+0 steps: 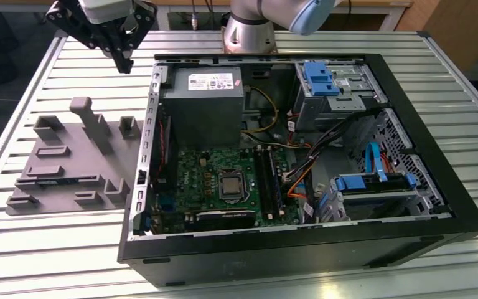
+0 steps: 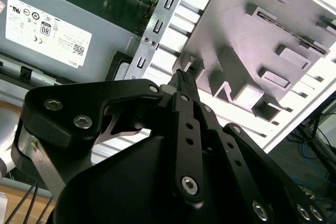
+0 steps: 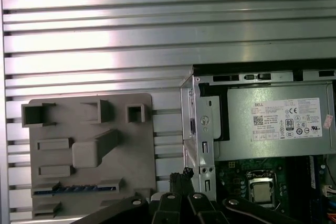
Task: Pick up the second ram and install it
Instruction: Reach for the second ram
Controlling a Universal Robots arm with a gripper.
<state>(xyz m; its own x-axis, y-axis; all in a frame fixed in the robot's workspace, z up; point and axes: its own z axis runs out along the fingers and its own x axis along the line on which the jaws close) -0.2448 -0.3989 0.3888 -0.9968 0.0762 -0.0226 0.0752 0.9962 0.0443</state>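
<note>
The second ram [image 3: 73,188] is a thin blue stick lying on edge in a slot of the grey holder [image 3: 92,156]; in the exterior view the ram [image 1: 56,181] is a faint blue line near the holder's [image 1: 73,162] front. My gripper [image 1: 125,62] hangs above the table beyond the holder, near the far corner of the computer case [image 1: 297,249] on the exterior view's left. In both wrist views its black fingertips [image 2: 181,77] [image 3: 186,174] are pressed together with nothing between them. The ram is well apart from the gripper.
The open case holds a grey power supply [image 1: 201,99], a green motherboard [image 1: 222,184] with dark memory slots [image 1: 268,180], loose cables and blue drive brackets [image 1: 318,78]. The holder's tall posts [image 1: 89,124] stick up. Everything rests on a slatted metal table [image 1: 56,249].
</note>
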